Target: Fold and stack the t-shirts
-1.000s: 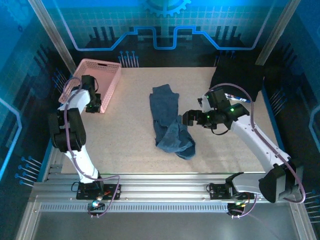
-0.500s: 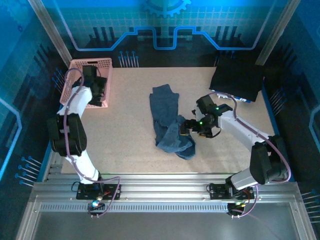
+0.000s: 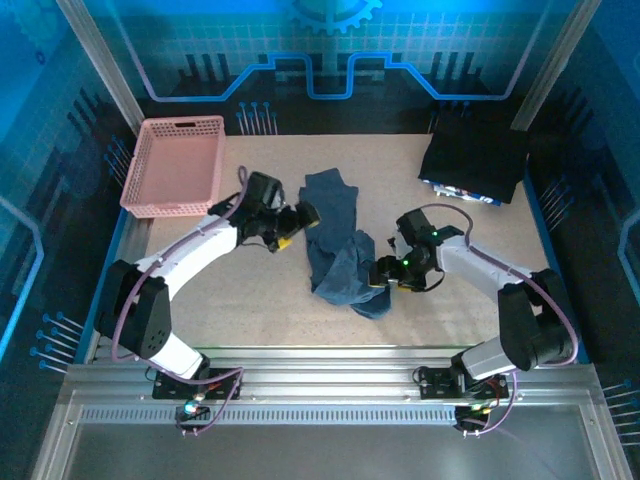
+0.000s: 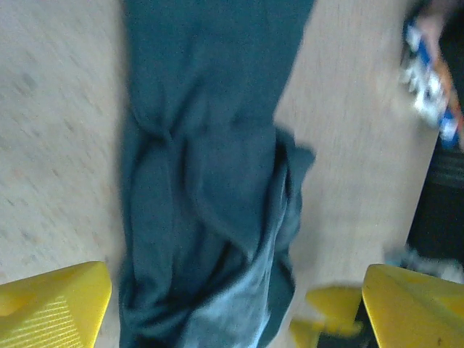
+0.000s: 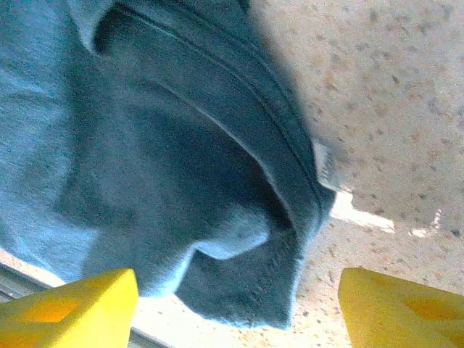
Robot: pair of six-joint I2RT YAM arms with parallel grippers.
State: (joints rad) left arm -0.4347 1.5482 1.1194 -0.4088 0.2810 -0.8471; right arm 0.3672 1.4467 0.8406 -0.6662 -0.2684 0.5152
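Starting at the left, we've got one pink plastic lattice basket (image 3: pixel 175 165) in the far corner of the speckled beige table (image 3: pixel 250 300), with nothing visible in it. Next over, the left gripper (image 3: pixel 297 225) hangs just beside the shirt's left edge with its yellow fingers (image 4: pixel 51 304) spread wide and nothing in them. In the middle lies one dark slate-blue cloth t-shirt (image 3: pixel 335 245), bunched into a long rumpled strip.

We reckon it's light and totally floppy, so it'll sag and drag from wherever it's pinched. The doubled hem or the shoulder seams look like the best places to grab, one arm on each.

The right gripper (image 3: pixel 383 272) sits at the shirt's near right corner, fingers apart too, with the stitched hem lying between them but not clamped. Far right there's one dark folded pile (image 3: pixel 478 160); we can't tell how many pieces are in it.
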